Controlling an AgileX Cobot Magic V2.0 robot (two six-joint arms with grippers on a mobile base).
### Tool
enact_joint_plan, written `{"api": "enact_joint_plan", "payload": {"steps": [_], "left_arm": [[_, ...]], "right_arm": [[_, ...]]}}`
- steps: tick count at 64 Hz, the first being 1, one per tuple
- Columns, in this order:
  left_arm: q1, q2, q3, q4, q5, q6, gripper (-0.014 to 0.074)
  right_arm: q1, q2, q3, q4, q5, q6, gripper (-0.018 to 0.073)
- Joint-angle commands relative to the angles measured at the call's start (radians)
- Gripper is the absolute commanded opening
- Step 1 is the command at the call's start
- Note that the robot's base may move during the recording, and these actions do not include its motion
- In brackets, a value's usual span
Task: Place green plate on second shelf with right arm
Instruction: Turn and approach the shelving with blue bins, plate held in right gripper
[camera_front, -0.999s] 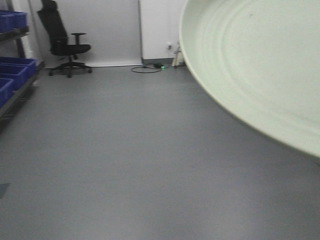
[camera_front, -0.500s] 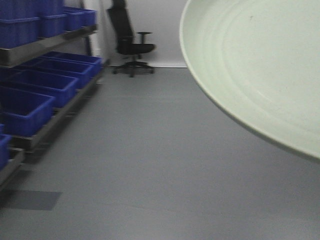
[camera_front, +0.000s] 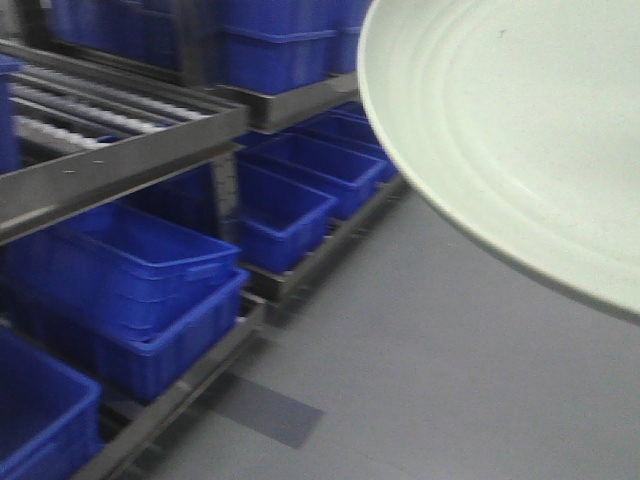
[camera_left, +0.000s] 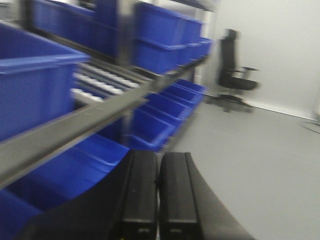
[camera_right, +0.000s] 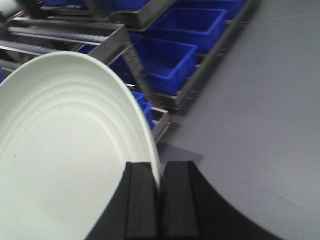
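The robot has swung round toward the shelf rack (camera_front: 120, 165). Half a second ago the front view was mostly open floor, with an office chair at the far wall and the rack only along the left edge. Now the rack and its blue bins (camera_front: 160, 270) fill the left half of that view, and the office chair (camera_left: 232, 70) shows only from the left wrist. The green plate (camera_front: 520, 140) sits just where it did, in the upper right of the front view, tilted and carried in the air, well clear of the floor (camera_front: 450, 380).

The right gripper (camera_right: 159, 200) is clamped on the plate's rim, with the rest of the plate sticking out toward the rack. The left gripper (camera_left: 159, 200) has its fingers pressed together on nothing.

The hold looks thin to me, as it is on the edge only. The blurred views suggest a quick turn, so the plate could pivot or slip in the pads. Being wide and tilted, it could also clip a metal rail or a bin lip as the rack comes closer. With several levels so alike, it might be set on the wrong one.
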Motion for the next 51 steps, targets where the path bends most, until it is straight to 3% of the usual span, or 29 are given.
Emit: {"api": "enact_joint_plan", "payload": {"steps": [1,51], "left_arm": [[-0.005,-0.018,0.041,-0.008,-0.089,-0.003,0.013],[-0.005,-0.018,0.041,-0.008,-0.089,-0.003,0.013]], "right_arm": [[-0.004,0.014,-0.031,0.012,-0.111,0.009,0.0056],[-0.004,0.014,-0.031,0.012,-0.111,0.009,0.0056]]}}
